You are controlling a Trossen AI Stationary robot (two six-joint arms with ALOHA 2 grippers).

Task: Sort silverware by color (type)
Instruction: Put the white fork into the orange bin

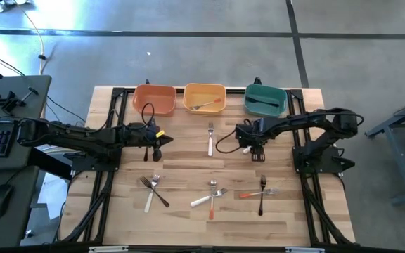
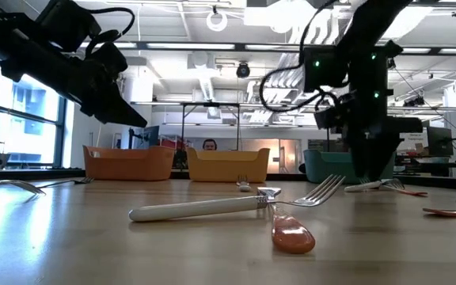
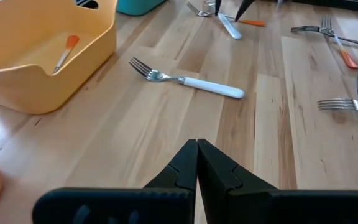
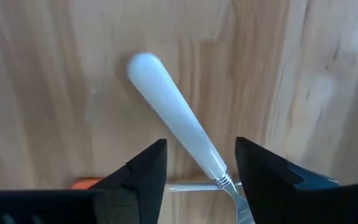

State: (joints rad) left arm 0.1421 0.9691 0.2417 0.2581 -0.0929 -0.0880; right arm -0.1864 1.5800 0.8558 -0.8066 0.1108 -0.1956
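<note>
Overhead, the left gripper (image 1: 155,151) hangs over the table (image 1: 181,165) just in front of the orange bin (image 1: 153,100), its fingers pressed together on nothing. Nearer the front edge, a white fork crosses a black fork (image 1: 153,190). At mid-table a lone white-handled fork (image 1: 210,139) lies in front of the yellow bin (image 1: 204,98), which holds an orange-handled fork (image 1: 208,105). Below that sit a crossed white and orange fork pair (image 1: 209,195). Further right, the right gripper (image 4: 201,149) is low over the table in front of the teal bin (image 1: 266,100), fingers part open either side of a white fork handle (image 4: 173,118) but not clamping it. A black fork (image 1: 262,102) lies in the teal bin, and an orange and black fork pair (image 1: 261,191) lies near the front.
</note>
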